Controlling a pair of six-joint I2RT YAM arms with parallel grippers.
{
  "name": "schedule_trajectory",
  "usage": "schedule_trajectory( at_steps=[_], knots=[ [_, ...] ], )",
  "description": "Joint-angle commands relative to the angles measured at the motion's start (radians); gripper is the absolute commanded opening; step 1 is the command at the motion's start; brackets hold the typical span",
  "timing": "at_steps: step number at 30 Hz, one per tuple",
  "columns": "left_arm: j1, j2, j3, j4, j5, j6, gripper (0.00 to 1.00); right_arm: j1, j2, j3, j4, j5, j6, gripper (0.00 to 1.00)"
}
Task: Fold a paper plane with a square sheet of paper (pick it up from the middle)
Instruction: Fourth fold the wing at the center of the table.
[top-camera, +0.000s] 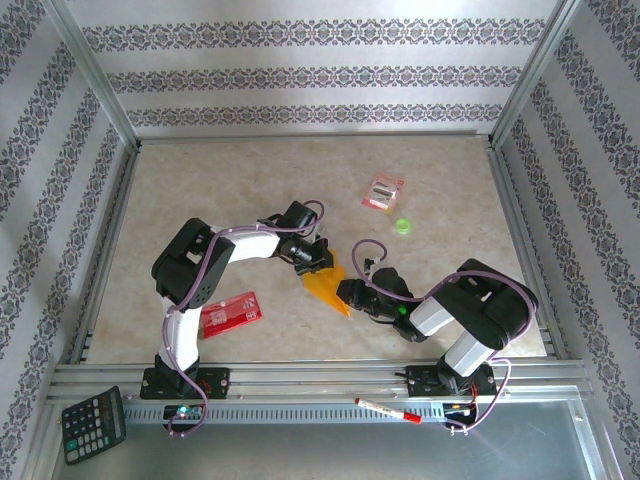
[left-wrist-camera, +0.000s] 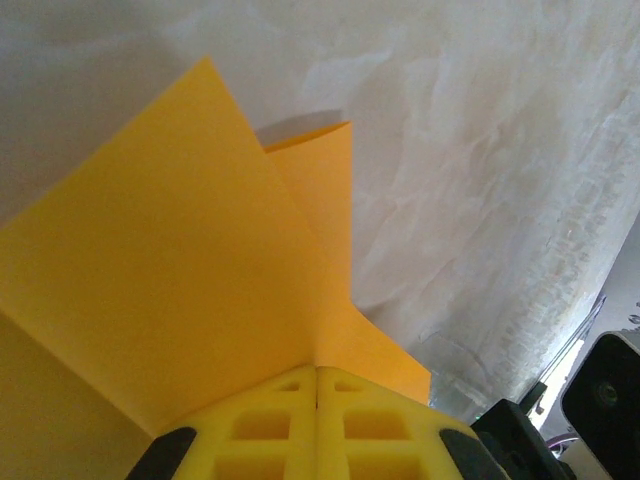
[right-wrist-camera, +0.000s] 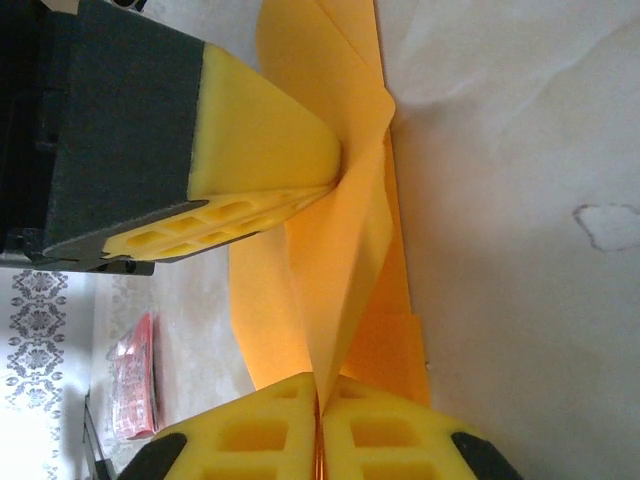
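Note:
The orange-yellow sheet of paper is folded into layered flaps and held just above the table's middle, between both arms. My left gripper is shut on its upper edge; in the left wrist view the paper fans out from the closed yellow fingertips of the left gripper. My right gripper is shut on the lower end. In the right wrist view a raised ridge of the paper runs from the right gripper up to the left gripper's fingers. No finished plane shape shows.
A red rectangular packet lies at the front left, also the red packet in the right wrist view. A pink-and-white packet and a small green object sit at the back right. A calculator and a red marker rest on the front rail.

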Motion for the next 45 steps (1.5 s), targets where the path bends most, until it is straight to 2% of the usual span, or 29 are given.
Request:
schedule_trajectory(
  at_steps=[1, 14, 25, 33, 37, 45],
  knots=[
    [0.010, 0.028, -0.004, -0.019, -0.015, 0.029, 0.01, -0.010, -0.001, -0.020, -0.097, 0.021, 0.001, 0.12],
    [0.025, 0.021, -0.030, -0.004, -0.013, 0.040, 0.00, 0.001, -0.084, -0.036, -0.168, 0.025, 0.007, 0.15],
    [0.031, 0.015, -0.043, 0.015, -0.001, 0.038, 0.00, 0.007, -0.096, -0.045, -0.197, 0.025, 0.000, 0.12],
    [0.031, 0.011, -0.045, 0.015, -0.001, 0.039, 0.00, -0.021, -0.167, -0.036, -0.206, -0.034, -0.024, 0.20],
    [0.032, 0.011, -0.045, 0.010, -0.001, 0.040, 0.00, -0.043, -0.234, -0.046, -0.256, -0.039, -0.035, 0.21],
    [0.031, 0.007, -0.047, 0.016, 0.002, 0.036, 0.00, -0.047, -0.393, -0.014, -0.502, -0.012, -0.125, 0.23]
  ],
)
